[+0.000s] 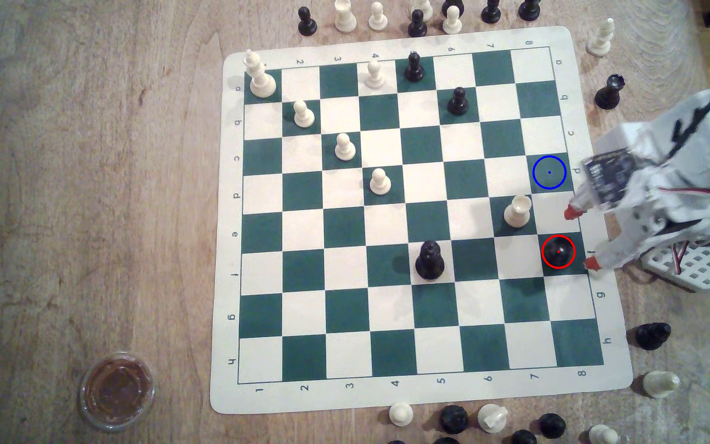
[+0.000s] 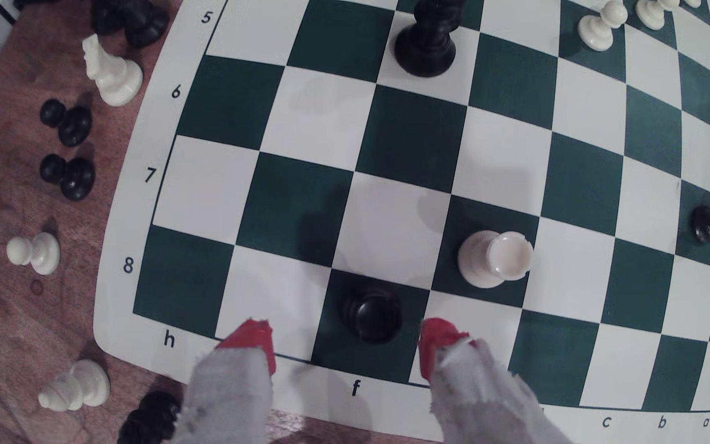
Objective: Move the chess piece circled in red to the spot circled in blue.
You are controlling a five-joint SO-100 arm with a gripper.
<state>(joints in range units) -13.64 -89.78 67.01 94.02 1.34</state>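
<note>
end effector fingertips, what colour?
Red fingertips on grey fingers; clearest in the wrist view.

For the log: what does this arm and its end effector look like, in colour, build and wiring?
The arm is white plastic with black cables along its upper links and a dark circuit board mounted near the wrist. A red-and-white wire loops near a white perforated base plate. The end effector has two pale grey, rough-surfaced fingers, each capped with a red tip.
</note>
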